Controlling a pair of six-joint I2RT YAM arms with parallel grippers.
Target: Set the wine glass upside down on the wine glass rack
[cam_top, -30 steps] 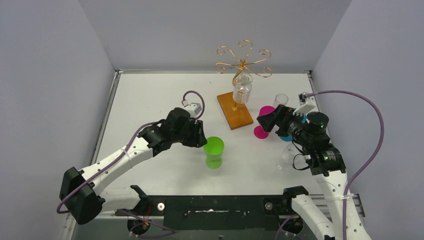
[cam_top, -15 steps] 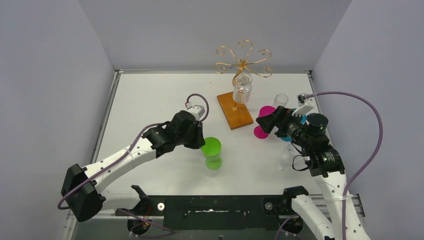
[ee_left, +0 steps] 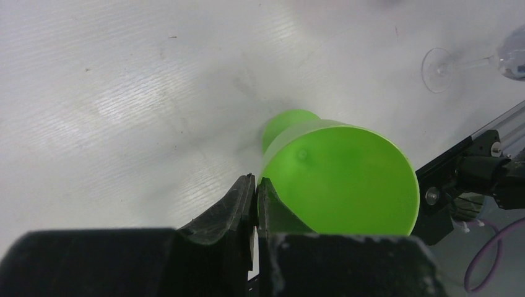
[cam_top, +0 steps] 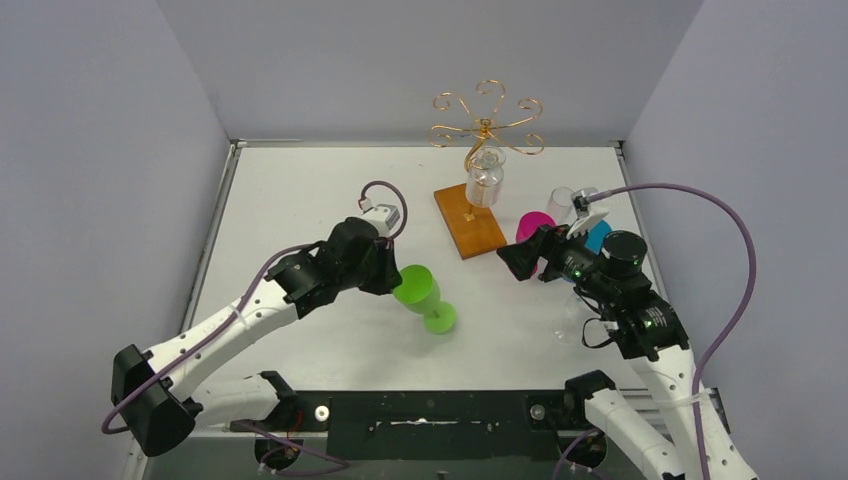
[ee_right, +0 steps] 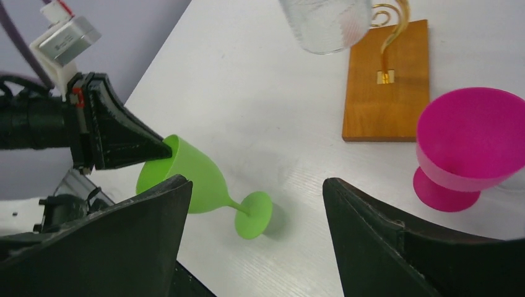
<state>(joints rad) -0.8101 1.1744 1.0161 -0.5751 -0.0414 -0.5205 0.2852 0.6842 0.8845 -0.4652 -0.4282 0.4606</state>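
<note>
**Left gripper (ee_left: 255, 184) pinching the rim of the tilted green wine glass (cam_top: 420, 290)**

The left wrist view shows the grip: two fingers pressed together on the rim wall, one inside the bowl and one outside. The right wrist view shows the stem and foot slanting down towards the table. From above, the glass lies at 7 o'clock from the wine glass rack (cam_top: 468, 222), well apart from it. A clear glass (cam_top: 484, 182) hangs on the rack's wire. The right gripper (cam_top: 512, 262), jaws spread wide and empty, hovers at 4 o'clock from the rack, beside a pink glass (cam_top: 533, 225).
</note>
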